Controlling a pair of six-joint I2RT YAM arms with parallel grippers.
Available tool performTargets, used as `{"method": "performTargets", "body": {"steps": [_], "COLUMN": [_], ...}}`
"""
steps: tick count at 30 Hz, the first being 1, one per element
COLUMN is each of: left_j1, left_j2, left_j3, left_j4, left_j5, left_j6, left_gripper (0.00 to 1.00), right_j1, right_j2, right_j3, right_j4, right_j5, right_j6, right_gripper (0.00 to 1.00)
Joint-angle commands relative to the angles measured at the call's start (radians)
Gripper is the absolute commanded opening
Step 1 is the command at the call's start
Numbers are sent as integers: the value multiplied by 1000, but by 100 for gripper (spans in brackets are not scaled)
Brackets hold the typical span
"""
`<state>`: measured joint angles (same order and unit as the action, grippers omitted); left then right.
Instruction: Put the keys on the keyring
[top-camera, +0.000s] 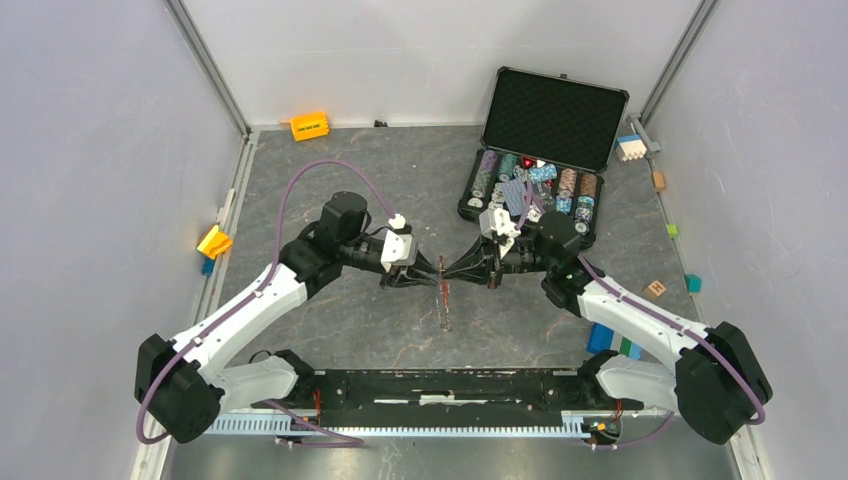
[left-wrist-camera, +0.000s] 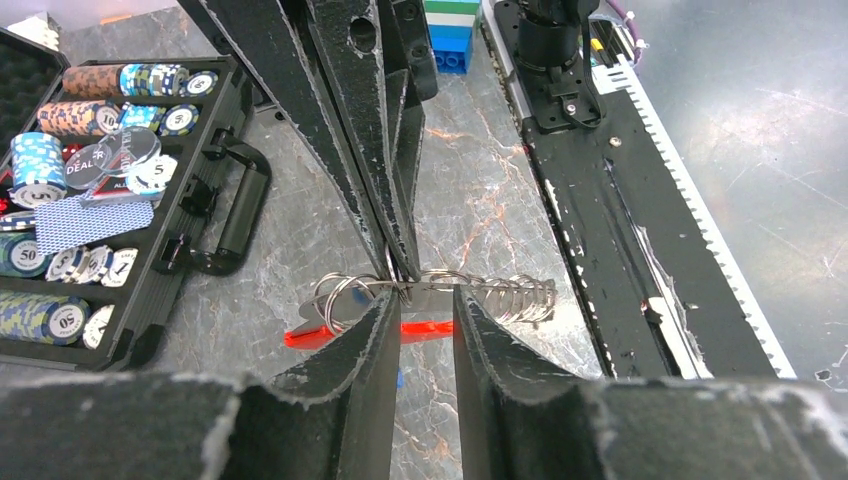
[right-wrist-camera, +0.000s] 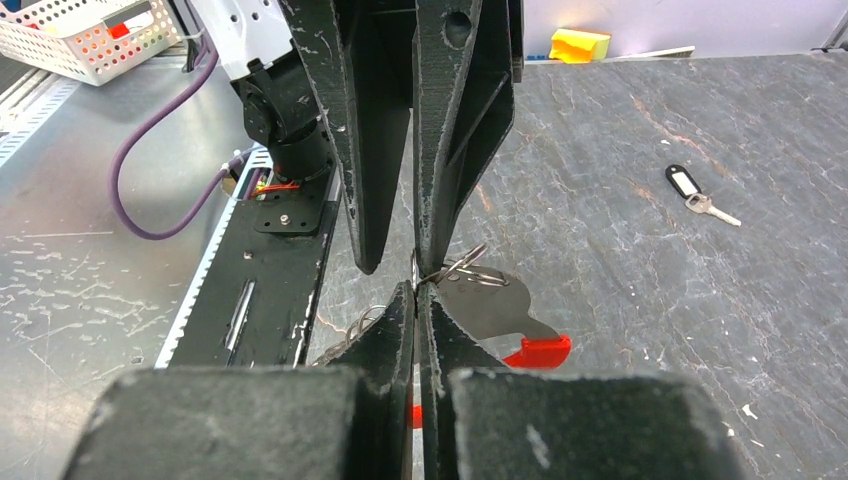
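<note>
- Top external view: both arms reach in to one spot above the middle of the counter (top-camera: 380, 180). The left gripper (top-camera: 425, 272) and right gripper (top-camera: 458, 272) meet tip to tip. The keyring (top-camera: 444, 300) hangs down between them, a thin line with red in it. The open poker-chip case (top-camera: 555, 115) sits well behind. No key can be made out from this height.
- Left wrist view: the left gripper's jaws stand apart with a clear gap, and the keyring's wire crosses just in front of their tips. I see no clamp on it. The right gripper comes in from above with its tips pressed together on that wire. Coiled rings bunch at either end, and the red fob (left-wrist-camera: 308, 336) hangs below. Whether a key already sits among those coils is too fine to tell.
- Right wrist view: the right gripper's own fingers are closed tight, pinching the keyring wire at their tips. The fob shows below to the right. One tagged key (right-wrist-camera: 695, 200) lies flat on the counter, well apart from the keyring.
- Progress, as I judge it: the ring is lifted and held steady on one side. At least that key is not yet threaded, so the main work remains.
</note>
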<state>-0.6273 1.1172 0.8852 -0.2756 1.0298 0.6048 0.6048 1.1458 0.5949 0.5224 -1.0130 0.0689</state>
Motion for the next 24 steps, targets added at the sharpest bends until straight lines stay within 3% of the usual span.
{"method": "performTargets", "body": {"steps": [1, 9, 16, 18, 20, 22, 24], "left_j1": [3, 3, 2, 2, -9, -35, -59], "left_j2": [11, 30, 31, 29, 22, 23, 33], "left_j3": [-3, -17, -19, -19, -6, 21, 49], "left_j4": [82, 143, 152, 147, 97, 13, -59], "left_j5": [39, 30, 17, -2, -61, -152, -219], "left_j6": [-61, -101, -113, -122, -95, -38, -7], "left_gripper": [32, 23, 3, 2, 2, 2, 2], "right_j1": [-8, -8, -10, -10, -10, -10, -10], "right_j2": [2, 2, -1, -2, -9, -16, -24], "right_j3": [-1, -9, -13, -15, -7, 24, 53], "right_j4": [64, 87, 95, 92, 35, -95, -200], "right_j5": [-1, -5, -10, -10, -5, 18, 43], "right_j6": [21, 37, 41, 30, -25, -141, -240], "right_gripper": [0, 0, 0, 0, 6, 19, 23]}}
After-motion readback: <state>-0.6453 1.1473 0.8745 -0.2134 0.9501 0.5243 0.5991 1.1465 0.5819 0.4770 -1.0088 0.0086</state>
